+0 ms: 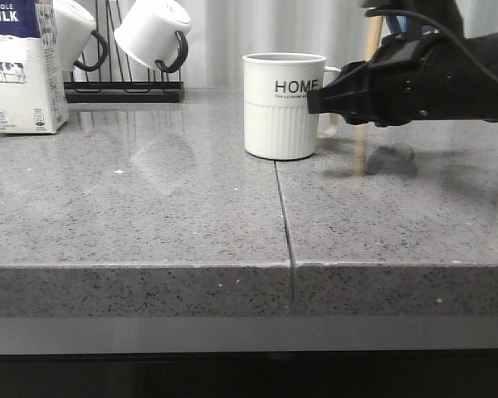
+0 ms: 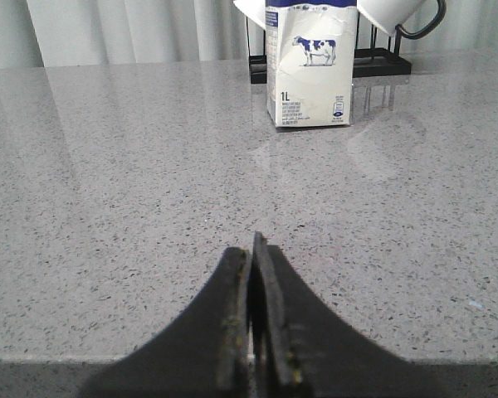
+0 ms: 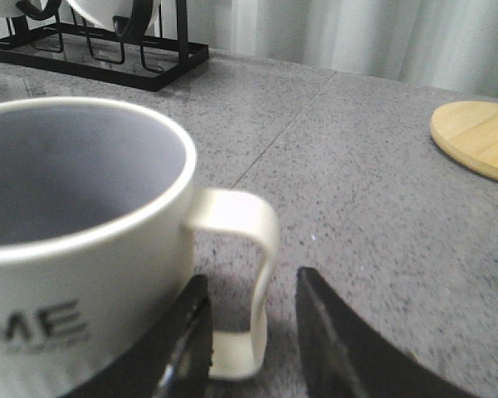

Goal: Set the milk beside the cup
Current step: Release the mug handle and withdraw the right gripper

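Note:
The milk carton point(image 1: 21, 75) stands upright at the far left of the counter, white with a blue top and a cow picture. It also shows in the left wrist view point(image 2: 310, 70), well ahead of my left gripper point(image 2: 253, 245), which is shut and empty over bare counter. The HOME cup point(image 1: 282, 108) stands upright near the middle. My right gripper point(image 1: 315, 101) is at the cup's right side, open, its jaws straddling the handle point(image 3: 257, 240): one finger sits between handle and cup body point(image 3: 75, 249), the other outside with a gap.
A black mug rack point(image 1: 124, 91) with plain white mugs point(image 1: 153, 33) stands behind the milk. A wooden post point(image 1: 367, 91) on a round wooden base point(image 3: 477, 137) stands behind the cup, to its right. A seam point(image 1: 284, 215) runs down the grey counter.

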Action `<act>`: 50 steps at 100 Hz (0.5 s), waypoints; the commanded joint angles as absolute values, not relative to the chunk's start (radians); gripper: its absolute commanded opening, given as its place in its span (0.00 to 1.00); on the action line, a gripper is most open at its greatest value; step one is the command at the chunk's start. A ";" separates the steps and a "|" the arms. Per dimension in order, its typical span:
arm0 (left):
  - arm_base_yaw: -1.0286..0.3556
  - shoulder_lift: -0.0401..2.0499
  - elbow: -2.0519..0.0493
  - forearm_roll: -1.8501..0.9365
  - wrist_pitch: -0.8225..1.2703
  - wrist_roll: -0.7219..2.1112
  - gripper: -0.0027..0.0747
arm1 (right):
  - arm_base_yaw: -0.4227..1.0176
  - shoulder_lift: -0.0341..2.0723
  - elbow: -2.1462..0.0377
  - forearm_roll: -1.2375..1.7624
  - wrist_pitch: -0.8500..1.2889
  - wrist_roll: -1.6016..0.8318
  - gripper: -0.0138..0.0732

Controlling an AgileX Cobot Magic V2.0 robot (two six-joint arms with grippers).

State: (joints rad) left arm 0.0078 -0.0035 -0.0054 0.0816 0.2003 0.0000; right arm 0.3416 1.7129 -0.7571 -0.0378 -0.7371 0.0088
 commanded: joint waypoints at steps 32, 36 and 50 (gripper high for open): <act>0.009 -0.034 0.041 0.074 0.124 0.000 0.01 | 0.344 1.365 -0.498 -0.046 -0.817 0.000 0.16; 0.009 -0.034 0.041 0.074 0.124 0.000 0.01 | 0.344 1.324 -0.473 -0.046 -0.812 0.000 0.12; 0.009 -0.034 0.041 0.074 0.124 0.000 0.01 | 0.344 1.177 -0.385 -0.046 -0.751 0.000 0.08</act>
